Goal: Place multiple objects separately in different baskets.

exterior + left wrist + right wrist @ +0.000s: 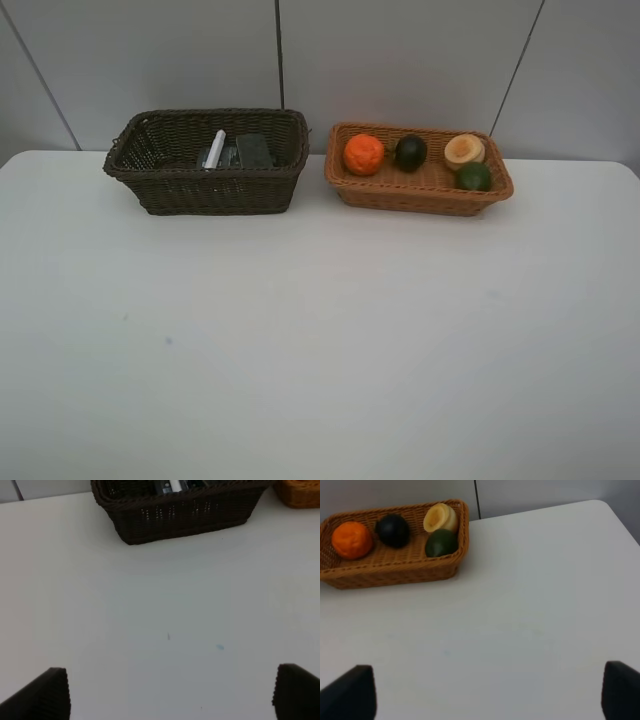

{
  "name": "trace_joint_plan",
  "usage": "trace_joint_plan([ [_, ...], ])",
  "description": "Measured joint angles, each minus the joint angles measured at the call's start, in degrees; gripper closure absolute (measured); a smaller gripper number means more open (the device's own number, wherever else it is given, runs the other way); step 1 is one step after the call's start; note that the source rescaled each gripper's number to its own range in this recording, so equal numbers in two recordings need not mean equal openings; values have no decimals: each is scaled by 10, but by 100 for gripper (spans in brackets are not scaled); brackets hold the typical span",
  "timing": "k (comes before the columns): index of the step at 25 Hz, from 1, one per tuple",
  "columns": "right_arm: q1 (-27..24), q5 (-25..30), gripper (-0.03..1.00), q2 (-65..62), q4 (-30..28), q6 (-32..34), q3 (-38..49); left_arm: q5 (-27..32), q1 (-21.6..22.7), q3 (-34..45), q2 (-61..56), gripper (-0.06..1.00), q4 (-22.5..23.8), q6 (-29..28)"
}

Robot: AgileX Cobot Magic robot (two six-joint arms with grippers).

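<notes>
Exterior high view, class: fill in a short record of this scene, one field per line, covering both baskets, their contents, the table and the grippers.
Left basket: deep dark brown woven wicker basket
Its contents: white marker, dark block, other dark items unclear
Right basket: shallow light orange-tan woven wicker basket
Its contents: orange, dark round mangosteen, pale tan cut fruit, green fruit
Table: white tabletop, no loose objects visible
Left gripper: open, holding nothing
Right gripper: open, holding nothing
</notes>
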Motion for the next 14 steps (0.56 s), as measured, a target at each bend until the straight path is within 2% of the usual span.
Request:
trace_joint_plan([
  [14, 0, 0, -3, 0, 0, 0, 0, 0, 0, 0, 0, -6, 0, 0],
])
